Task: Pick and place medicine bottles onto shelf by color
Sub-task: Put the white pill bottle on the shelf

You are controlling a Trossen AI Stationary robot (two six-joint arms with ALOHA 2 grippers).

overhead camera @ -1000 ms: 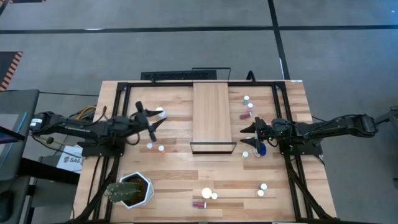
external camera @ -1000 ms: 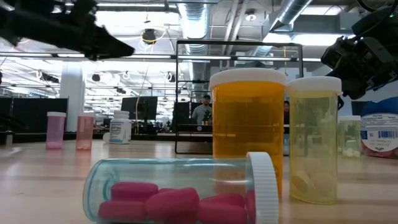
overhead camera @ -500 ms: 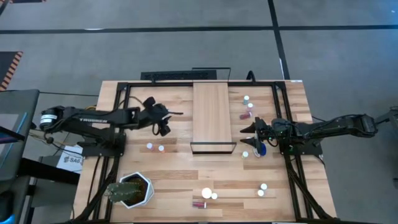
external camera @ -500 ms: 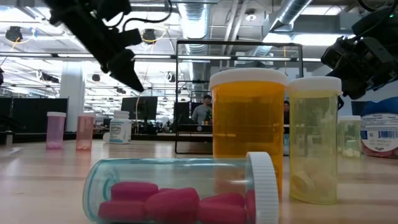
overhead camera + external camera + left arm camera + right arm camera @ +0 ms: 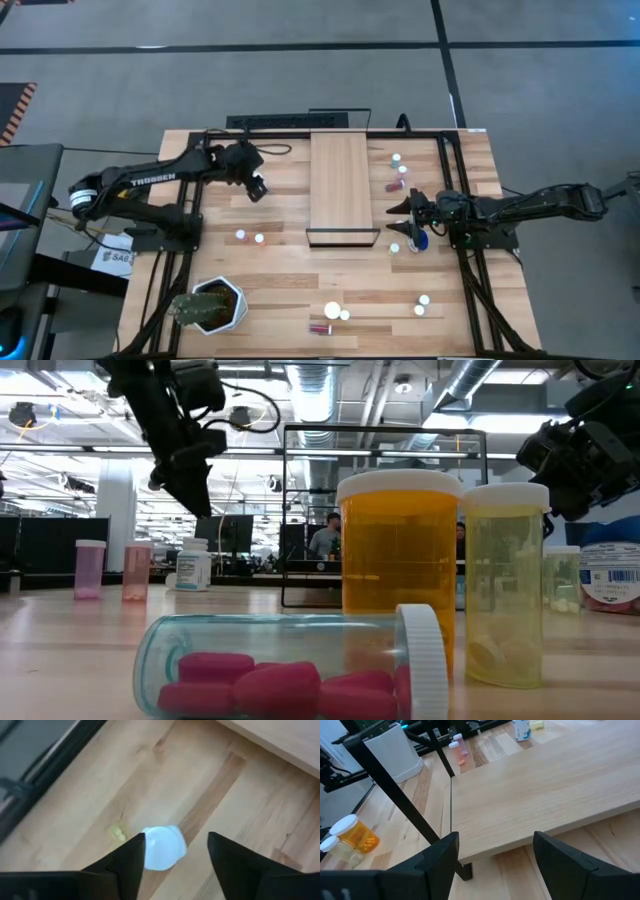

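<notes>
The medicine bottles (image 5: pixel 331 311) lie scattered over the worktop (image 5: pixel 280 300) in the high view: a pair at left centre, a cluster at lower centre, several at right of the shelf (image 5: pixel 341 185), which stands bare in the middle. One white-capped bottle (image 5: pixel 257 183) sits at upper left, directly under the left pincer (image 5: pixel 252 184), whose arm stretches in from the left edge and bends down over it. The right pincer (image 5: pixel 403 222) waits at right centre, just beside the shelf's dark-framed end and a blue bottle (image 5: pixel 418 241).

In the low view, the near bottles look like thin clear plastic with snap caps, so probably light, stiff and a little slick; an upright one would likely tip if nudged, so a hold across the body or cap seems safest. The left arm hangs at upper left, pointing down.

In the left wrist view, the two dark fingers (image 5: pixel 127 860) stand apart with the white cap between them, seemingly not pinched.

In the right wrist view, the fingers (image 5: pixel 440 857) are spread wide and hold nothing, facing the shelf's edge.
</notes>
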